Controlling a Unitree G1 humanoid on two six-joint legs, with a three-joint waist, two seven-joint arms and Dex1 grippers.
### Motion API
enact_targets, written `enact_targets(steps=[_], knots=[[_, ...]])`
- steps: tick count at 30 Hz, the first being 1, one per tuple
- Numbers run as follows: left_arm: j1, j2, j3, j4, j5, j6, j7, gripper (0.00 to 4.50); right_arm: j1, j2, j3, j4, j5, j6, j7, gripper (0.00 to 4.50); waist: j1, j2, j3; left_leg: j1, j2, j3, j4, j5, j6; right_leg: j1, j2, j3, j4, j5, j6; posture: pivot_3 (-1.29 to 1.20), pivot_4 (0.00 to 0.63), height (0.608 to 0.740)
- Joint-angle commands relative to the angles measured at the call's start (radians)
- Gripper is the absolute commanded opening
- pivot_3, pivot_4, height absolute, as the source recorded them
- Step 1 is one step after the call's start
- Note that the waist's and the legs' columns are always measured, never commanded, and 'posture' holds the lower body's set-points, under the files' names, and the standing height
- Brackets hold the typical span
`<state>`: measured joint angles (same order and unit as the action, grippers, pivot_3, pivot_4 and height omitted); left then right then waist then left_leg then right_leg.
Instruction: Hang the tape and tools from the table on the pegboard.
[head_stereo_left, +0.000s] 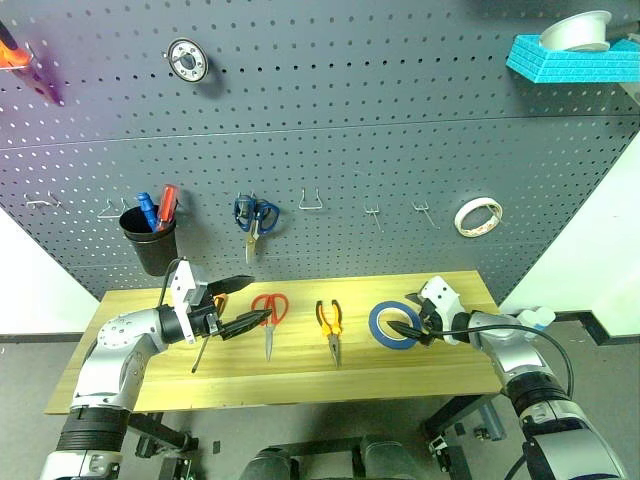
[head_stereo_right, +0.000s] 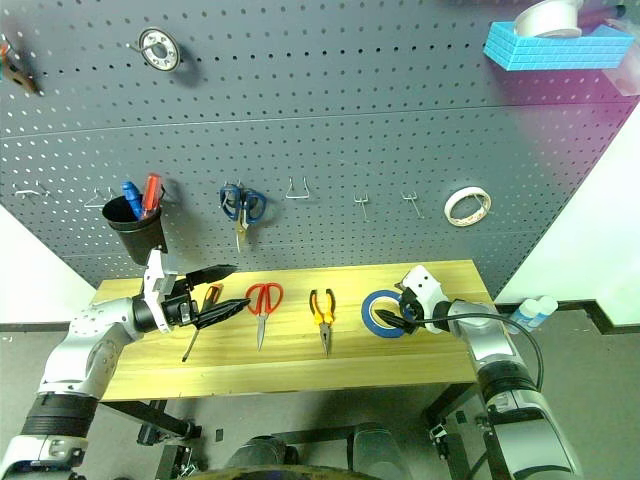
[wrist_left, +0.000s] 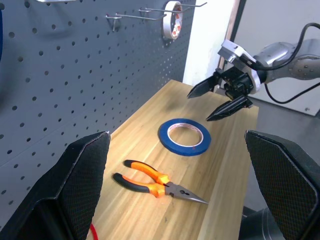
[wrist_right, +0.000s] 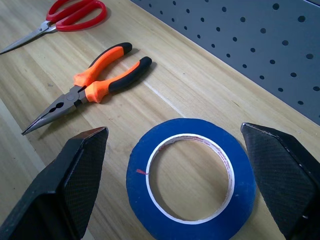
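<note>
The blue tape (head_stereo_left: 381, 325) lies flat on the table (head_stereo_left: 300, 385), right of centre. My right gripper (head_stereo_left: 409, 314) hovers open at the roll's right rim, and the roll (wrist_right: 137, 185) lies ahead between its fingers. The orange-and-black pliers (head_stereo_left: 330, 322) and red-handled scissors (head_stereo_left: 270, 308) lie left of the tape. The thin screwdriver (head_stereo_left: 203, 348) lies further left, its handle partly behind my left gripper (head_stereo_left: 257, 298). That gripper is open and level above the table, holding nothing. The pegboard (head_stereo_left: 400, 150) rises behind the table.
On the pegboard hang a black cup with blue and red screwdrivers (head_stereo_left: 150, 235), blue-handled scissors (head_stereo_left: 255, 215) and a whitish tape roll (head_stereo_left: 478, 216). Bare hooks (head_stereo_left: 312, 200) sit between them. A turquoise tray (head_stereo_left: 575, 62) is at the top right.
</note>
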<state>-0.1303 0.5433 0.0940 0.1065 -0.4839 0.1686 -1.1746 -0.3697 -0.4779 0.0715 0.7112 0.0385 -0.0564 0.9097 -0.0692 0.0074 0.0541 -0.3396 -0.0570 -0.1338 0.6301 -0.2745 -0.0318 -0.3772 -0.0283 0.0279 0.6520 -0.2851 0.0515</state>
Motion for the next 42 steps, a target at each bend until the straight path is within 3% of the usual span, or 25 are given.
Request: enact_targets(steps=[1,17,30,42], knots=[[-0.009,0.016,0.019,-0.017,-0.009,-0.011,-0.007,4.5,-0.027,0.006,-0.003,-0.016,0.005,-0.018,-0.001,4.46,0.0,0.0,0.0,0.0,0.0,0.0,0.0,0.0,0.0,0.0,0.0,0.0,0.0,0.0,0.0,-0.08,0.0,0.74],[0.048,0.112,-0.007,-0.067,-0.012,0.111,-0.08,4.5,-0.017,0.008,0.001,-0.048,0.007,0.001,0.007,4.46,0.001,0.0,0.0,0.0,0.0,0.0,0.0,0.0,0.0,0.0,0.0,0.0,0.0,0.0,0.0,-0.08,0.0,0.74],[0.07,0.102,-0.009,-0.054,0.012,0.046,-0.085,4.5,-0.017,-0.001,0.059,-0.123,-0.029,0.076,0.036,4.46,0.001,0.0,0.0,0.0,0.0,0.0,0.0,0.0,0.0,0.0,0.0,0.0,0.0,0.0,0.0,-0.07,0.0,0.74],[0.095,0.084,-0.01,-0.047,0.016,0.0,-0.082,4.5,-0.137,-0.009,0.182,-0.056,-0.164,0.108,0.039,4.46,0.002,0.0,0.0,0.0,0.0,0.0,-0.001,0.0,0.0,-0.001,0.0,0.0,0.0,0.0,0.0,-0.05,0.0,0.74]])
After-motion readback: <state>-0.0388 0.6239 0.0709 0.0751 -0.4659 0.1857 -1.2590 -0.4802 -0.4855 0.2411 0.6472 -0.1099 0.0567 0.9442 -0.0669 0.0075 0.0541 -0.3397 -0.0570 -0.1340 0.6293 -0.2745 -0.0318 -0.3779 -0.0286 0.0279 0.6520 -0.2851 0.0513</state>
